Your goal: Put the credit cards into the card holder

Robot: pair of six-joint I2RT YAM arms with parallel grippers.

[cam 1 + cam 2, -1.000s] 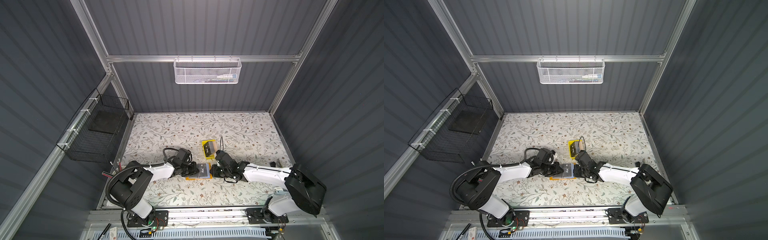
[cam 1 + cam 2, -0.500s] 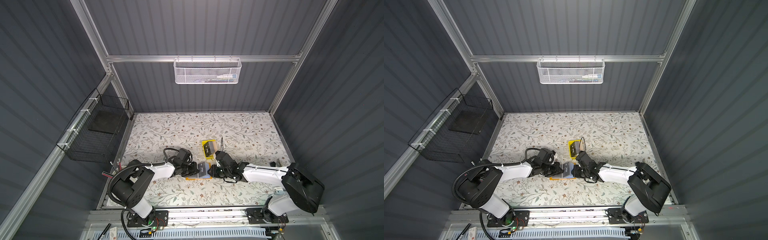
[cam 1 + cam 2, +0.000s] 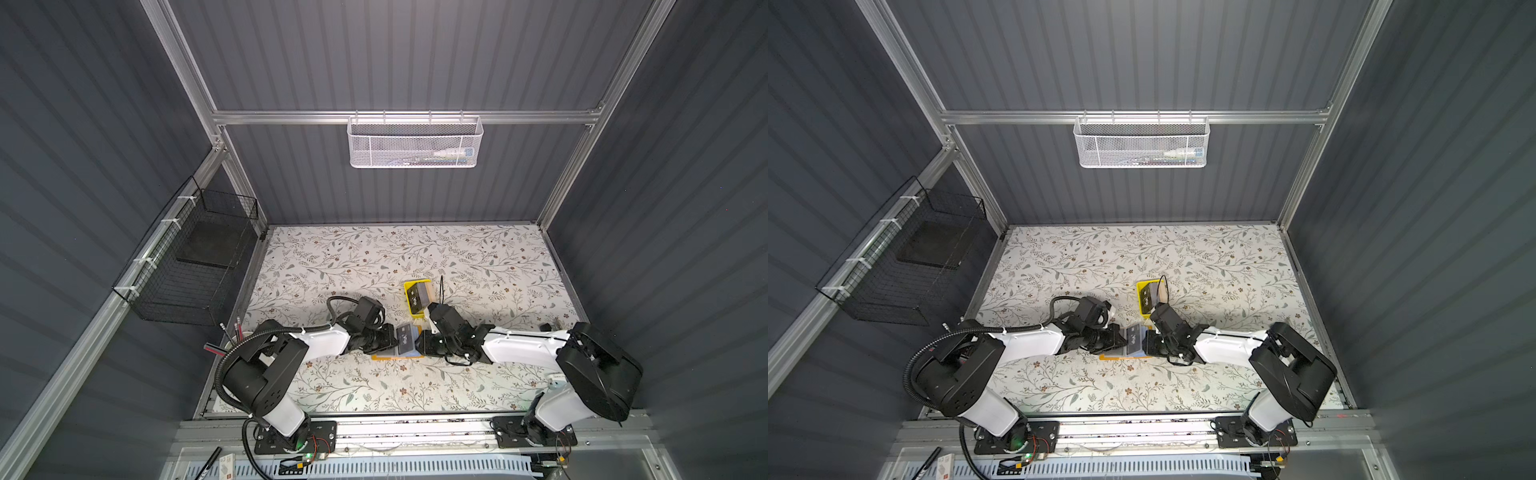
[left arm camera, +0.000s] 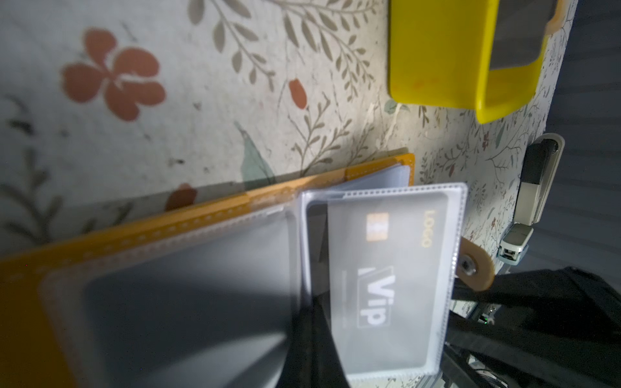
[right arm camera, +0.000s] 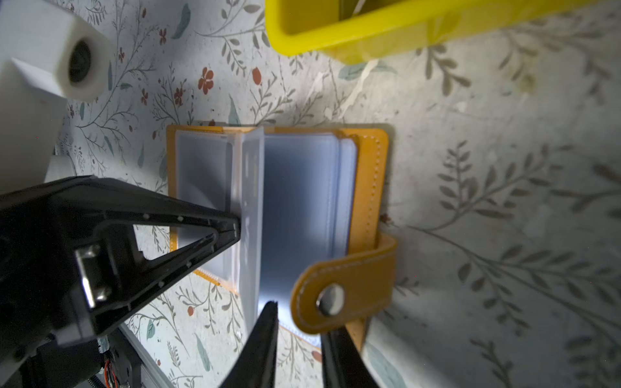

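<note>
Open card holder (image 5: 368, 174) lying front and centre on the counter (image 3: 478, 270), a black card (image 4: 379, 268) inside its raised sleeve page (image 5: 250, 201).
Through the sleeve the card reads "LOGO" in gold and "Vip" in white. The left hand (image 5: 237, 228) is pressed together on that page's edge, standing it upright. The right hand (image 5: 299, 322) has jaws a little apart at the snap strap (image 5: 349, 285); whether they grip it I cannot tell. A yellow tray (image 3: 409, 305) holding more cards (image 3: 417, 296) sits just behind, apart. Floral counter spreads wide beyond.
</note>
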